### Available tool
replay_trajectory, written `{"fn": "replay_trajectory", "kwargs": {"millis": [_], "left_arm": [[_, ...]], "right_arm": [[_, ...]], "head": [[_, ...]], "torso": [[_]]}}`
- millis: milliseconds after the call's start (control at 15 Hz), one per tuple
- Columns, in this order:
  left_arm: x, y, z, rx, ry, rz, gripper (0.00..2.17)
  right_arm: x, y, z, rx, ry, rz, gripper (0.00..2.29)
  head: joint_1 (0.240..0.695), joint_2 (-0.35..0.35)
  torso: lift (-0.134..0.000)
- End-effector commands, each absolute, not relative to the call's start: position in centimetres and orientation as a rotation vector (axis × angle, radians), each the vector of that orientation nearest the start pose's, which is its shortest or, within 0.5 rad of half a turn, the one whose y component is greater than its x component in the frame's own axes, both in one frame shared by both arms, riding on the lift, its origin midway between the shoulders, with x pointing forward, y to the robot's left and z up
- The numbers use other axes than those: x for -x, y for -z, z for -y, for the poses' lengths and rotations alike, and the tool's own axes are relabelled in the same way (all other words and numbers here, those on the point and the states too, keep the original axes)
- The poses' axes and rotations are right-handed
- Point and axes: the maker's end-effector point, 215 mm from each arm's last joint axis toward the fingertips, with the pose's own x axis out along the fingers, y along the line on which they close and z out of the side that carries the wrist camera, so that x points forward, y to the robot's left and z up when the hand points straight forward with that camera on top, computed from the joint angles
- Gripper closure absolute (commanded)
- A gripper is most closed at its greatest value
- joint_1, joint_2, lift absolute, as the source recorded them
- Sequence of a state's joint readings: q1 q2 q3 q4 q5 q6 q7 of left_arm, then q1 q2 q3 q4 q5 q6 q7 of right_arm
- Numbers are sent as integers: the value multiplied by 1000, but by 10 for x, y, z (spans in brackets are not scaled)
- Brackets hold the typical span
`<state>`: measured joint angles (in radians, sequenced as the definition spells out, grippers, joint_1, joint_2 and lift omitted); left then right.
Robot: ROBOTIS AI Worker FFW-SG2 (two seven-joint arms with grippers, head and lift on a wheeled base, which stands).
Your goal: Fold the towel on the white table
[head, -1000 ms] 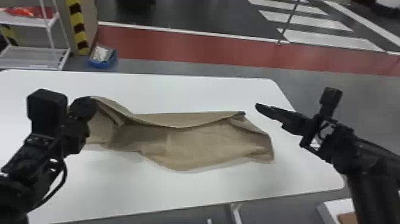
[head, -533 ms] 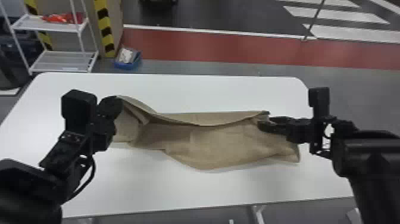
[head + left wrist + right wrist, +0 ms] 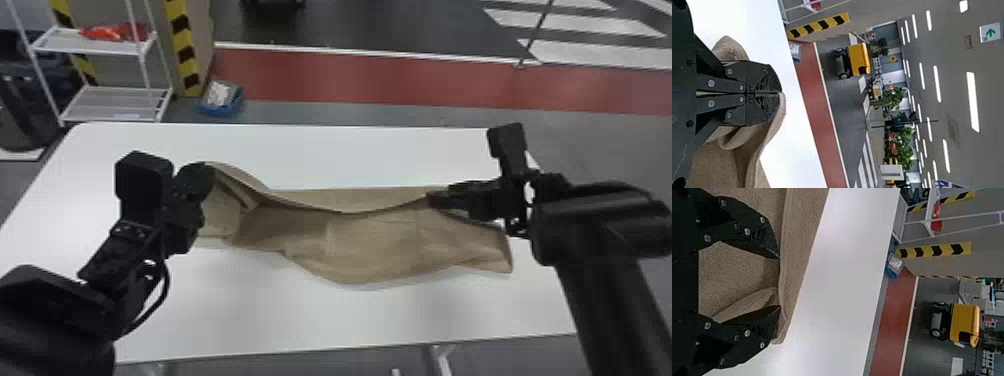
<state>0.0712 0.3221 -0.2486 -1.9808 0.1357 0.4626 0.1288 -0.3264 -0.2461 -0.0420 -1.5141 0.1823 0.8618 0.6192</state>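
One brown towel (image 3: pixel 380 245) runs rightward from my left gripper (image 3: pixel 781 93), clenched on it, to my right gripper (image 3: pixel 779 282), spread at its far-right corner.

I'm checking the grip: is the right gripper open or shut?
The right gripper is open: its fingers stand apart, with the towel showing between them.

You've got a plain tan towel (image 3: pixel 375 250), white table (image 3: pixel 300 320), black left gripper (image 3: pixel 207 172), black right gripper (image 3: pixel 434 199). You also see yellow-and-black striped tape (image 3: pixel 184 50), white rack (image 3: pixel 80 47), blue bin (image 3: pixel 225 111), red floor band (image 3: pixel 400 85), dark grey floor (image 3: pixel 375 25) with white stripes (image 3: pixel 580 25), yellow vehicle (image 3: pixel 859 58).
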Motion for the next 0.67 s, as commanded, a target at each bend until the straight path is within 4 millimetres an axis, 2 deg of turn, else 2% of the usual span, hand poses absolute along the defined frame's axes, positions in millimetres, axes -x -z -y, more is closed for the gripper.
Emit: {"fn": "replay_trajectory", "kwargs": {"millis": [0, 400, 600], "left_arm": [[-554, 325, -183, -207, 165, -174, 1889], [-553, 326, -181, -209, 169, -175, 1889], [-553, 325, -181, -210, 168, -173, 1889]], "right_arm": [[-625, 417, 312, 149, -295, -714, 529], [-624, 429, 321, 138, -283, -785, 529], [-627, 441, 328, 150, -272, -825, 529]], "head": [[695, -117], [695, -123], [695, -130]], "torso": [[-120], [-120], [-120]]}}
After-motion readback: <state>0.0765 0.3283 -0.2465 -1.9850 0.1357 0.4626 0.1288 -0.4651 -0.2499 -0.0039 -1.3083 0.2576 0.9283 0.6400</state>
